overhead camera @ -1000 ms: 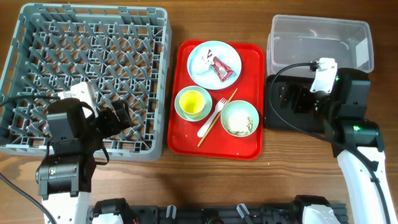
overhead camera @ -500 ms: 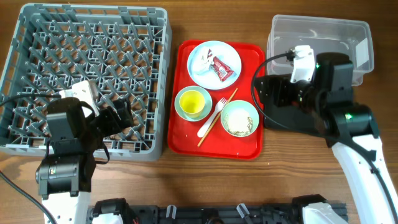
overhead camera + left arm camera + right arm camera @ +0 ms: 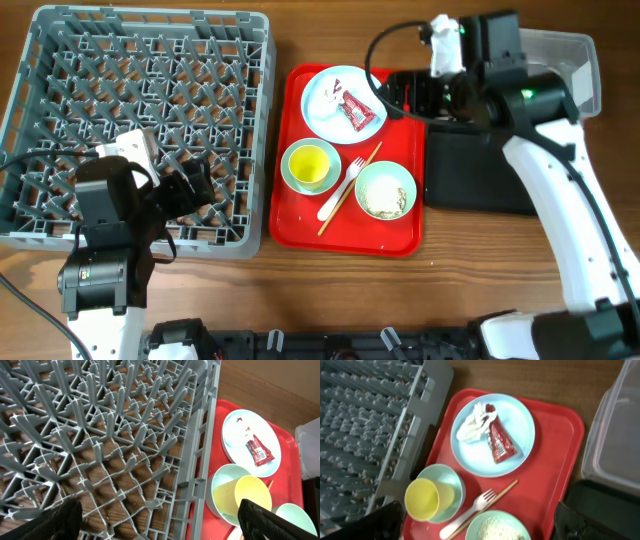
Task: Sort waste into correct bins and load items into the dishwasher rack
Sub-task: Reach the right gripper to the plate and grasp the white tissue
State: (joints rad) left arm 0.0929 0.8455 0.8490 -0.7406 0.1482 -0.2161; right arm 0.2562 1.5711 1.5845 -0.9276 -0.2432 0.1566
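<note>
1. The grey dishwasher rack point(image 3: 150, 15) fills the left of the counter point(image 3: 300, 290) and holds no dishes. The left pincer point(image 3: 159, 519) hovers over its near right part, jaws spread wide, gripping nothing.
2. On the red serving tray point(image 3: 300, 215), a yellow cup point(image 3: 422, 499) sits inside a pale green bowl point(image 3: 452, 485). Both look light, rigid and smooth, so the rim is probably the best hold.
3. The round plate point(image 3: 520, 420) carries a crumpled tissue point(image 3: 472, 425) touching a red-and-white wrapper point(image 3: 499, 442). Both are likely featherlight and soft. The wrapper looks glossy and flat, so pinch across its middle.
4. A white fork point(image 3: 470, 512) and a chopstick point(image 3: 497, 495) lie side by side. The bowl point(image 3: 405, 178) to their right holds loose rice scraps point(image 3: 383, 200), which probably need tipping out rather than pinching.
5. The right pincer point(image 3: 479, 521) hangs over the tray near the plate, jaws wide apart, empty.
6. A black tray point(image 3: 470, 170) and a clear tub point(image 3: 575, 70) stand at the far right.
</note>
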